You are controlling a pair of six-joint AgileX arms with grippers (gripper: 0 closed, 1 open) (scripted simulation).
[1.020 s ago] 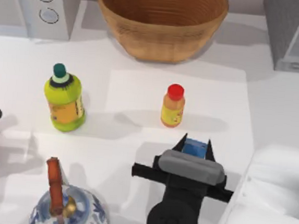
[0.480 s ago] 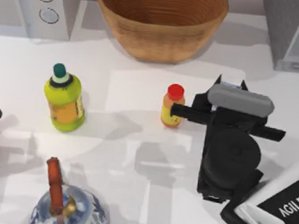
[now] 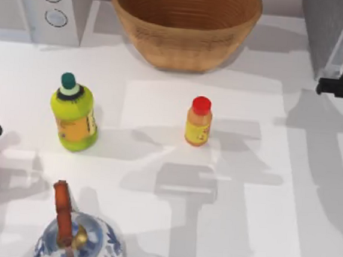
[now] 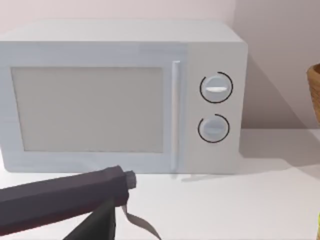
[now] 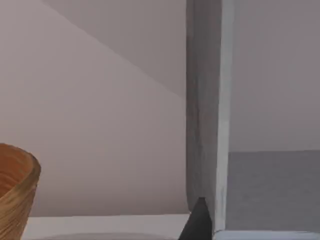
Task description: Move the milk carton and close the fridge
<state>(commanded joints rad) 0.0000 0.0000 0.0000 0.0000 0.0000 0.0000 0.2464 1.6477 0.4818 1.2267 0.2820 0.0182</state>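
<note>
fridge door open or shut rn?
Open. The fridge shows its pale inside in the top view, and the right wrist view looks past its grey wall into the compartment.

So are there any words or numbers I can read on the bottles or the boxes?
None can be read.
The label on the small orange bottle: too blurred to read.
The label on the green bottle: too blurred to read.
The two dials on the microwave: no numbers or words on them.
</note>
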